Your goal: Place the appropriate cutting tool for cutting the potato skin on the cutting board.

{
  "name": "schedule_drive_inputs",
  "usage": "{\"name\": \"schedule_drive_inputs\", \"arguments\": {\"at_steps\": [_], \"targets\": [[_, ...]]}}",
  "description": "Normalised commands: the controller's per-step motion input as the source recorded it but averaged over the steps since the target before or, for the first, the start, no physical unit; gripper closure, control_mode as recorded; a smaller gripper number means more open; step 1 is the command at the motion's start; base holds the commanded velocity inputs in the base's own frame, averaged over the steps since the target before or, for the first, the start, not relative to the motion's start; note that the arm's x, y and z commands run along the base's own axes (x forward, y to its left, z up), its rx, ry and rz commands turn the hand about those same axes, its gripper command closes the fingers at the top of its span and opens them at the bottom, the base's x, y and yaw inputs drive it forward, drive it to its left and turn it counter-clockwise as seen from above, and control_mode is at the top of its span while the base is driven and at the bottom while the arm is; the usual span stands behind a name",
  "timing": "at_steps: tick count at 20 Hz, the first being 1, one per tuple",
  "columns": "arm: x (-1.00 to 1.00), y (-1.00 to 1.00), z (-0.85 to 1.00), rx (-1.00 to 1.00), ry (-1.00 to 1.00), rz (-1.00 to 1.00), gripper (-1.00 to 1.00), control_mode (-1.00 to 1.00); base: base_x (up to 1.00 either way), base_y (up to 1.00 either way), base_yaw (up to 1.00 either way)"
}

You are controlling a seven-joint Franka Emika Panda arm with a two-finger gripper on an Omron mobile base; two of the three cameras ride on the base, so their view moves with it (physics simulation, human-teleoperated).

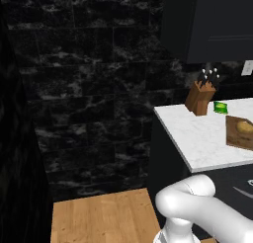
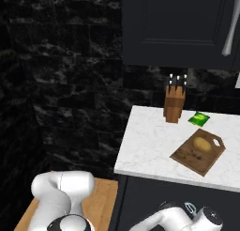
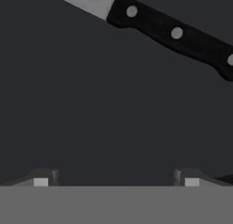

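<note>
The potato [image 1: 244, 127] [image 2: 201, 143] rests on the brown wooden cutting board [image 1: 237, 137] [image 2: 187, 158], which lies on the white marble counter [image 1: 197, 138] [image 2: 145, 145]. The light-blue cutting tool is partly in view. My gripper [image 3: 116, 178] is open, its fingertips [image 3: 45, 177] far apart with nothing between them. It hovers over a dark surface below counter level. On that surface a black-handled knife [image 3: 177, 34] with silver rivets lies slanted, beyond the fingertips.
A slanted brown knife block [image 1: 200, 98] [image 2: 174, 104] with black-handled knives stands at the back of the counter. A small green object [image 1: 220, 107] [image 2: 198, 118] lies beside it. Dark cabinets [image 2: 178, 28] hang above. A black stone wall and wooden floor [image 1: 99, 217] lie to the left.
</note>
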Motion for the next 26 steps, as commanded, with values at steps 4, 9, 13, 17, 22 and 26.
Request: {"name": "schedule_drive_inputs", "arguments": {"at_steps": [4,9,13,17,22,26], "targets": [[-1.00,-0.28,-0.05,0.00,0.02,0.00,-1.00,-1.00,0.00,0.00,0.00],[-0.25,-0.05,0.08,0.00,-0.11,0.06,-1.00,-1.00,0.00,0.00,0.00],[0.54,0.09,0.17,0.00,-0.33,0.17,-1.00,-1.00,0.00,0.00,0.00],[0.12,0.00,0.16,0.00,-0.49,0.18,-1.00,-1.00,0.00,0.00,0.00],[0.00,0.00,0.25,-0.05,-0.35,0.06,-1.00,-1.00,0.00,0.00,0.00],[0.04,0.00,0.68,-0.08,-0.10,0.00,-1.00,-1.00,0.00,0.00,0.00]]}}
